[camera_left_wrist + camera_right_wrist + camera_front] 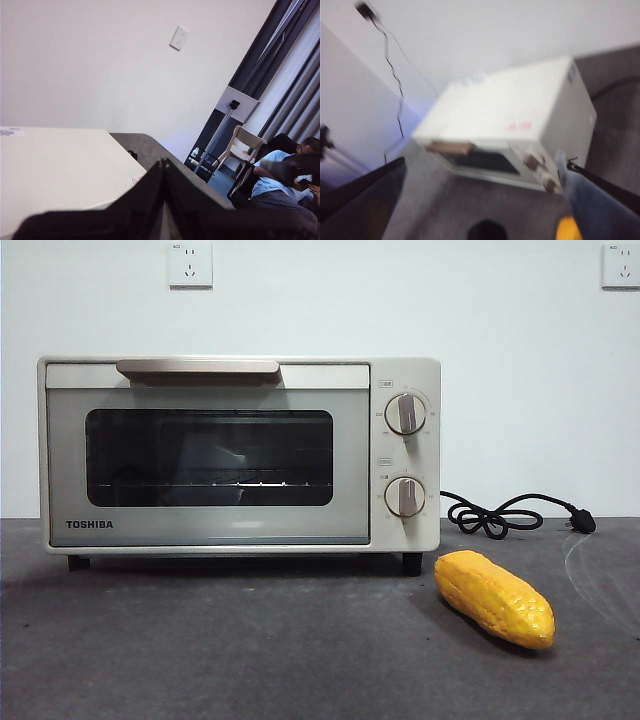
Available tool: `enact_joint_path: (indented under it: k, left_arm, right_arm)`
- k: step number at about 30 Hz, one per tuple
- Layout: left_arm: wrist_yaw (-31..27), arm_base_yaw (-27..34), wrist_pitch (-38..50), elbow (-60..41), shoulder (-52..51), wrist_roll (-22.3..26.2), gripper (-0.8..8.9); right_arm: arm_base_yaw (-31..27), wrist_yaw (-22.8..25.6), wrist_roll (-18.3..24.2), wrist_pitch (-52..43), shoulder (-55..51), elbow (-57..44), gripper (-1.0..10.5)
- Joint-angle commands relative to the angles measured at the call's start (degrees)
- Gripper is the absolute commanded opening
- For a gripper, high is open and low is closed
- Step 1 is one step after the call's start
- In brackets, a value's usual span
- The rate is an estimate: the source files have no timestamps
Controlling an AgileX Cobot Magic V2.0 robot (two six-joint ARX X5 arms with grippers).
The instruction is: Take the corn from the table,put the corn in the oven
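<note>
The corn (495,598), a yellow-orange cob, lies on the dark grey table (220,650) in front of the oven's right end. The cream TOSHIBA oven (240,455) stands with its door closed. Neither gripper appears in the front view. My right gripper (481,159) is open, high above the table; its blurred view looks down on the oven (510,115), with the corn (568,229) far below near one jaw. My left gripper (165,167) is shut on nothing and sits high above the table.
The oven's black cord (510,515) and plug lie on the table behind the corn. Two wall sockets (190,264) are above. Beyond the table edge (145,147), the left wrist view shows chairs and seated people (280,185).
</note>
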State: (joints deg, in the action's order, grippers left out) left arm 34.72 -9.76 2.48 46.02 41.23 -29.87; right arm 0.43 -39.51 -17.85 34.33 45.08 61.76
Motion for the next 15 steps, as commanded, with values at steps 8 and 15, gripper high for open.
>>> enact_joint_path:
  k: [8,15]
  left_arm:
    - [0.24,-1.22,-0.94,1.36,0.87,-0.09,-0.04]
    - [0.26,-1.22,-3.72,1.36,0.85,0.11,-0.04]
  right_arm:
    - [23.69,26.91,4.87,6.14,13.33,0.13,5.0]
    - [35.82,38.64,4.55,7.89,25.92,0.11,5.0]
